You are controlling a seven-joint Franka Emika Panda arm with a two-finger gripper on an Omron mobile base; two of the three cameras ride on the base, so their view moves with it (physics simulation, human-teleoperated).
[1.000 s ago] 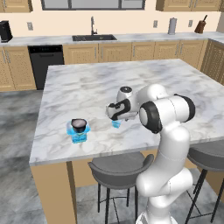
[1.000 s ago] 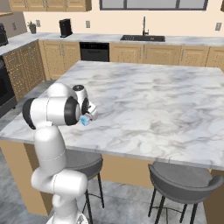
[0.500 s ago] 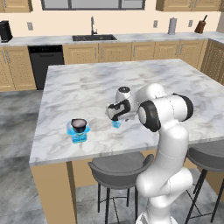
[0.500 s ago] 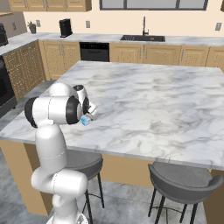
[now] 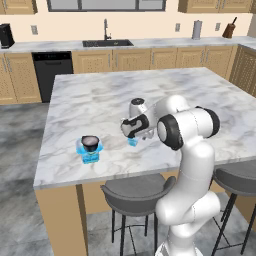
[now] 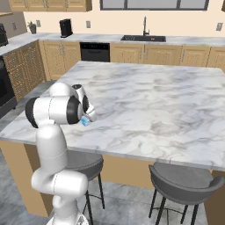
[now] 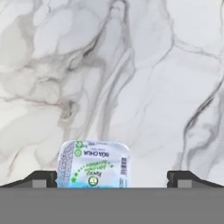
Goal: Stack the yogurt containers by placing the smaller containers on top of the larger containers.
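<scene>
The tiny translucent blue cup [image 7: 93, 164] with a white printed lid stands on the marble island [image 5: 100, 100]. It lies between my fingertips [image 7: 43, 178], nearer the left one. My gripper [image 7: 113, 179] is open and points down over this cup [image 5: 132, 142], with nothing gripped. The cup [image 6: 85, 121] peeks out beside my forearm in the right base view. To its left, the squarish blue tub [image 5: 90, 155] stands near the island's front edge. The small dark round cup [image 5: 90, 143] sits on top of it.
Two dark stools [image 5: 134, 192] [image 5: 240, 177] stand under the island's front edge, close to my base. Open marble spreads behind and to the right of the cup. A sink [image 5: 107, 43] and dishwasher [image 5: 52, 70] line the far counter.
</scene>
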